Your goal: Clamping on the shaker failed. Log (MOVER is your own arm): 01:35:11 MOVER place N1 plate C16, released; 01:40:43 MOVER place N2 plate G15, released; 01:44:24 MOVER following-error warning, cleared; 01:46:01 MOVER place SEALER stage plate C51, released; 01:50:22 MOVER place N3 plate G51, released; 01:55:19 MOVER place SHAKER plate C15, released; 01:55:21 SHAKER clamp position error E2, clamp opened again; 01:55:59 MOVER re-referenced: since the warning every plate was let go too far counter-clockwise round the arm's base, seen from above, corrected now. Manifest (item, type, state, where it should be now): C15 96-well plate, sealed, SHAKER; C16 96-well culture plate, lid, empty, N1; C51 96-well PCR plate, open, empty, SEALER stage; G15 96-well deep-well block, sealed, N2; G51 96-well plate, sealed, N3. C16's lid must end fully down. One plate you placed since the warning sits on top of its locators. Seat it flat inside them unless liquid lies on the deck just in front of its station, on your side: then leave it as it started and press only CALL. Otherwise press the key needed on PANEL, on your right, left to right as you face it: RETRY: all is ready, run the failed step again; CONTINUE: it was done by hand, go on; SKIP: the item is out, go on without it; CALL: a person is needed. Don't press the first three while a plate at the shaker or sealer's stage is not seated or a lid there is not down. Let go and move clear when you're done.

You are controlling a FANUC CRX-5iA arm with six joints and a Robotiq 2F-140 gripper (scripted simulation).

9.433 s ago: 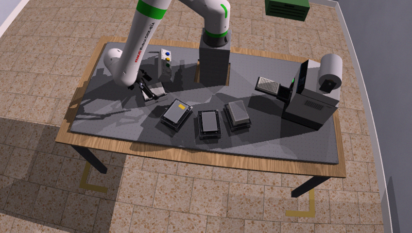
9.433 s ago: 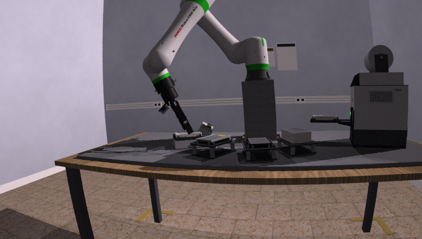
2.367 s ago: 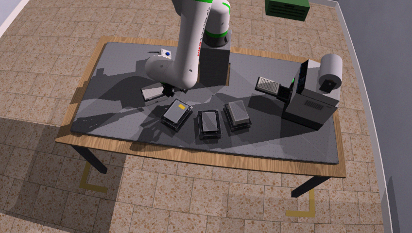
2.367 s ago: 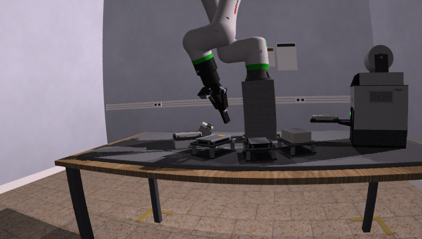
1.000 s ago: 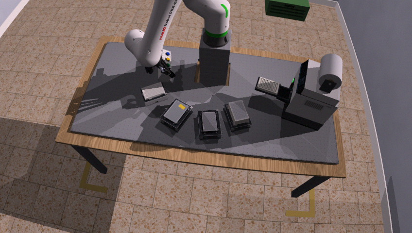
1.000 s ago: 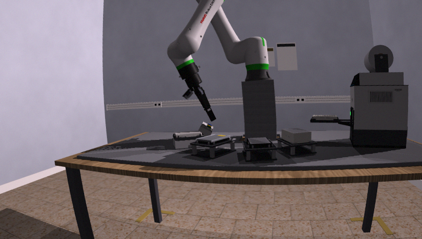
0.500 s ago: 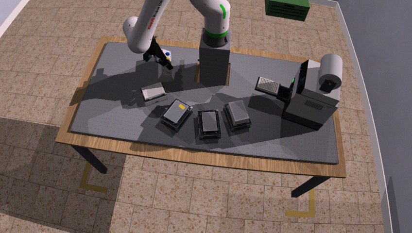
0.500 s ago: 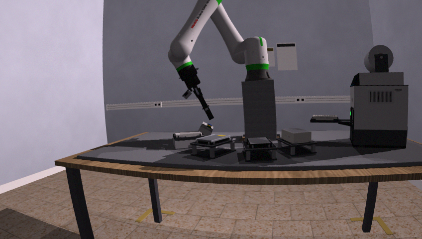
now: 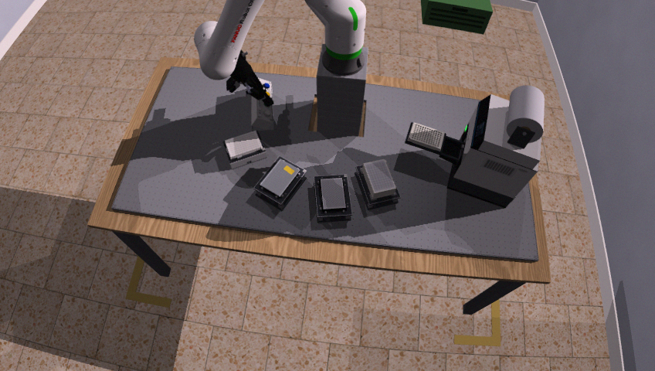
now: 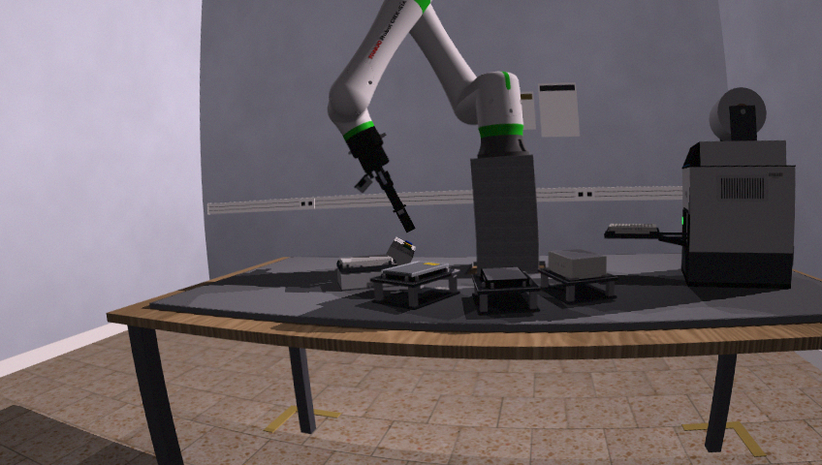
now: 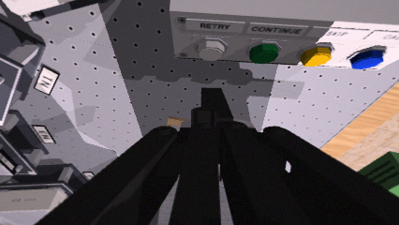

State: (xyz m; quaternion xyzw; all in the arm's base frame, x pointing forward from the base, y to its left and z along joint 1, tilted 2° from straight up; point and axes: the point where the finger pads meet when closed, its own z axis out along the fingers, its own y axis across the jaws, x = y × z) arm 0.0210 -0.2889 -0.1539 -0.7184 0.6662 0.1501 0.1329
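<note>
My gripper is shut and empty. It hangs tilted just above the PANEL at the back left of the deck, and it also shows in the exterior view. In the wrist view the fingertips point at the deck just in front of the panel, below the white RETRY key. To the right of that key are the green CONTINUE key, the yellow SKIP key and the blue CALL key. The sealed plate on the shaker lies in front of the panel.
Three nests stand mid-deck: a plate with a yellow label, a flat dark plate and a deep-well block. An open plate lies on the sealer's stage, beside the sealer. The arm's pedestal stands at the back.
</note>
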